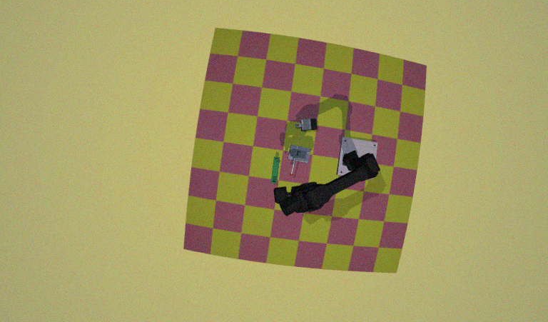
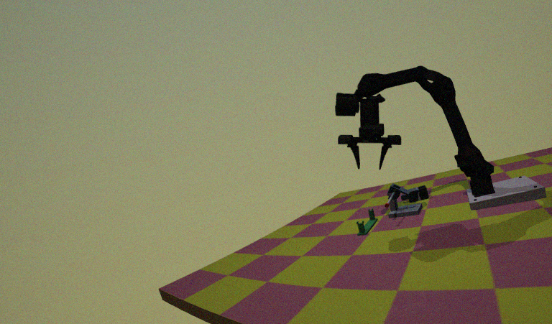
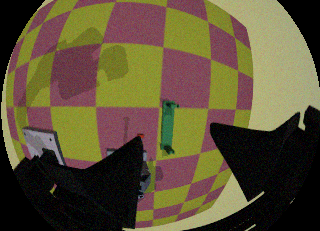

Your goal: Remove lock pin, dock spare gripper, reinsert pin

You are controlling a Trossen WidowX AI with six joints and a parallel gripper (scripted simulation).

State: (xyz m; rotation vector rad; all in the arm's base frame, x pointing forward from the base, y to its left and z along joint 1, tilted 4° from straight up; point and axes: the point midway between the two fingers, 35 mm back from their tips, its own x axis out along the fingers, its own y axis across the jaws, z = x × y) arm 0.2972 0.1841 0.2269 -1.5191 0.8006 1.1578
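My end effector (image 2: 369, 168) (image 3: 176, 135) hangs wide and empty; the pale, slim lock pin (image 1: 292, 168) (image 2: 390, 200) shows a red tip.

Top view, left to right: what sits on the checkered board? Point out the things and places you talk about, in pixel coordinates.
Green bracket with two uprights (image 1: 275, 170) (image 2: 368, 226) (image 3: 168, 127) → thin white pin with a red tip (image 1: 292, 168) → white rectangular base plate with corner screws (image 1: 368, 146) (image 2: 508, 192) (image 3: 56, 147). Left out: the grey mount and the grey-and-black spare gripper, which overlap side to side.
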